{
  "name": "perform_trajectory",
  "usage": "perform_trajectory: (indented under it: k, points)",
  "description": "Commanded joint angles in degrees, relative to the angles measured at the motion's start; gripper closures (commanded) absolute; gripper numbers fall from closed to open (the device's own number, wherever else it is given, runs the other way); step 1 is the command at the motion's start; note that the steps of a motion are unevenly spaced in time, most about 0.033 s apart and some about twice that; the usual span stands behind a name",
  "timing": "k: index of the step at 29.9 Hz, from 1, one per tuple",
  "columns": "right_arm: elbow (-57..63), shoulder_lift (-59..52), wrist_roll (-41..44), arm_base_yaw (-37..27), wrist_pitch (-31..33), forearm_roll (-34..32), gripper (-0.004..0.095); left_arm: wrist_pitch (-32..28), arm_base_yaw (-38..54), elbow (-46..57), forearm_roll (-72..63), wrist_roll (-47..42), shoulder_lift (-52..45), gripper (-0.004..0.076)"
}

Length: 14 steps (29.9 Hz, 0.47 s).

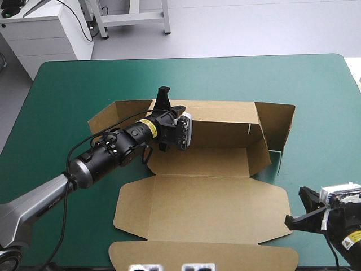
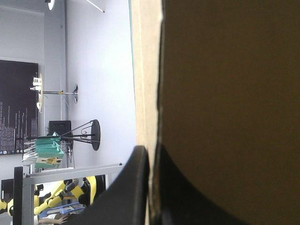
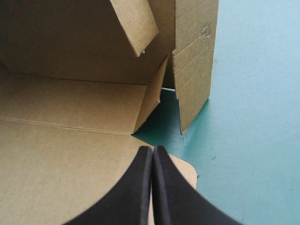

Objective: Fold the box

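While it lies midway on the teal-green tabletop (image 1: 316, 84), the brown box (image 1: 203, 197) is half formed: far wall and right end raised, lid flat toward the near edge. The left gripper (image 1: 165, 104) is clamped on the far wall; the right gripper (image 1: 299, 210), clenched on nothing, hovers off the near right corner. With nothing pinning the base, a pull could drag the box askew, and the untucked right end might spring open.

Left arm (image 1: 101, 155) stretches from near left toward far middle, left gripper (image 1: 163, 95) pinching far wall of box (image 1: 225, 127). Right gripper (image 3: 153, 150) low at near right, fingers (image 3: 133, 192) pressed together.
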Motion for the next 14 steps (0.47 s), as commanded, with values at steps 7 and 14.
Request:
perform_trajectory:
  k: [7,14]
  points:
    - [-14.65,18.80,-3.81,-0.19,-4.95,0.83,0.0926,-2.19,-0.53,-1.14,-1.12,-0.76,-2.09,0.0733]
    - [-26.09,33.73,-4.40,-0.19,-4.59,0.83,0.0926,-1.92,0.00,-1.14,-1.12,-1.73,-2.09,0.0732]
